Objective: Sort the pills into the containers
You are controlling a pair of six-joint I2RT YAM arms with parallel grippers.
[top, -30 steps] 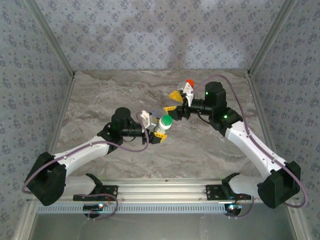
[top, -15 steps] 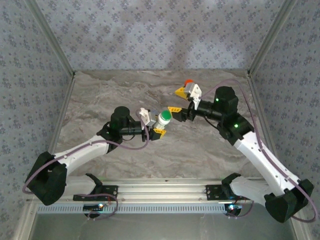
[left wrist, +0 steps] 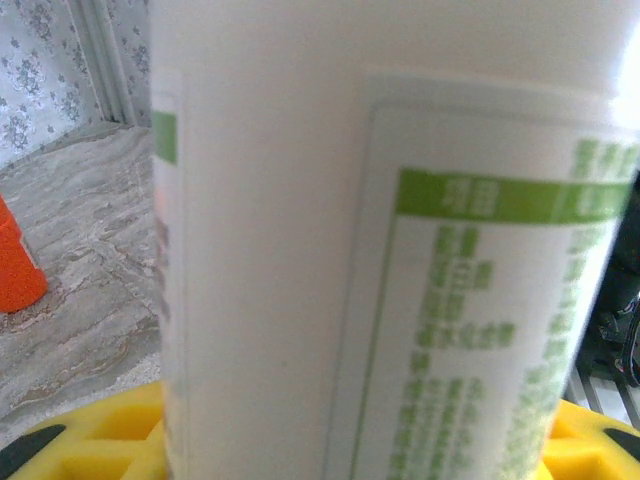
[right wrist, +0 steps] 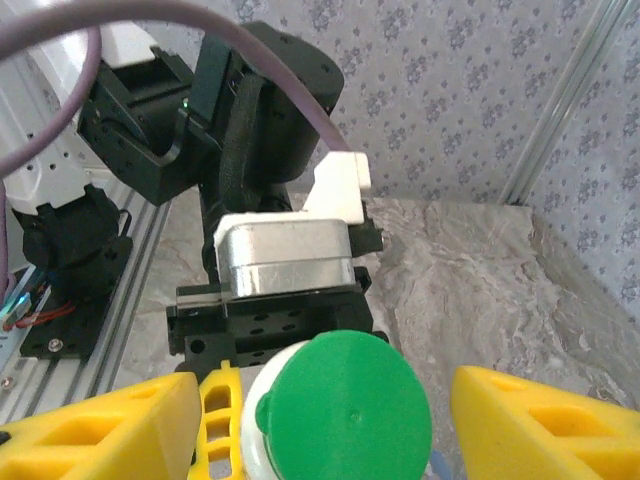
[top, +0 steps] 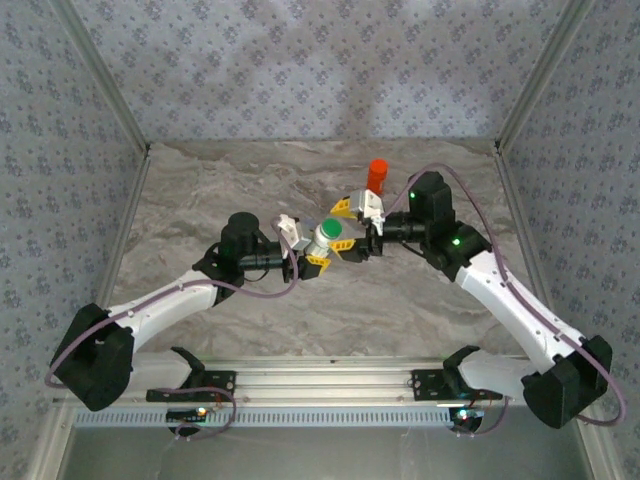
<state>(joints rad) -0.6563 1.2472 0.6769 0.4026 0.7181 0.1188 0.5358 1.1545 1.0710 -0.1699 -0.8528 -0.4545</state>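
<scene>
My left gripper (top: 320, 246) is shut on a white bottle (left wrist: 300, 250) with a green-printed label and holds it above the table. The bottle's green cap (top: 331, 234) points toward the right arm. My right gripper (top: 346, 228) is open, its yellow fingers (right wrist: 545, 425) standing on either side of the green cap (right wrist: 345, 410) with a gap at each side. The left gripper's yellow fingers (left wrist: 95, 440) show under the bottle in the left wrist view. The pills are hidden.
An orange bottle (top: 377, 176) stands upright on the marble table (top: 220, 190) behind the right gripper; it is also at the left edge of the left wrist view (left wrist: 15, 260). Patterned walls enclose the back and sides. A metal rail (top: 320, 385) runs along the near edge.
My right gripper swung out to the right, then came back left and now straddles the green cap. The orange bottle behind it is now uncovered. The left gripper kept the bottle's cap toward the right arm.
</scene>
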